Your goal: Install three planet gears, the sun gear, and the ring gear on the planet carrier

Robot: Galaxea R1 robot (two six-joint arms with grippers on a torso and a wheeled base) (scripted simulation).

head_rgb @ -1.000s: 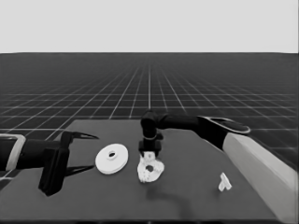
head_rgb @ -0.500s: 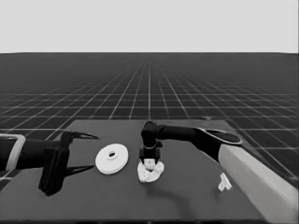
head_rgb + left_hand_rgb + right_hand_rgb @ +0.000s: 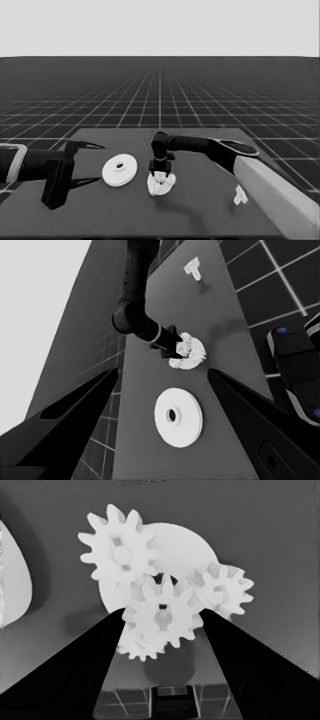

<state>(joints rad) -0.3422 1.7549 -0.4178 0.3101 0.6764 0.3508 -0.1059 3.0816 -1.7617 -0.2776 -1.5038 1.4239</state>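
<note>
The left gripper [image 3: 82,165] waits over the table's [image 3: 200,215] left end, its fingers spread wide and holding nothing. Just to its right lies the larger round part [image 3: 120,170], flat on the table and touching neither gripper; the left wrist view shows it between the two wedges but farther off [image 3: 178,416]. Next, near the table's middle, the right gripper [image 3: 161,170] points straight down over the smaller round part [image 3: 161,184], which lies close beside the larger one without touching it. In the right wrist view, gears sit on the smaller round part [image 3: 185,545]: one gear [image 3: 120,555] on its far side, a second gear [image 3: 225,590] at its other edge, and a middle gear [image 3: 162,617] over the centre hole, between the right gripper's fingers [image 3: 85,670]. Another gear [image 3: 137,650] peeks out below the middle one. The fingers look closed against the middle gear, though the contact itself is hard to make out. Far to the right, well apart from everything, a thin white piece [image 3: 240,195] lies near the right arm [image 3: 270,195].
</note>
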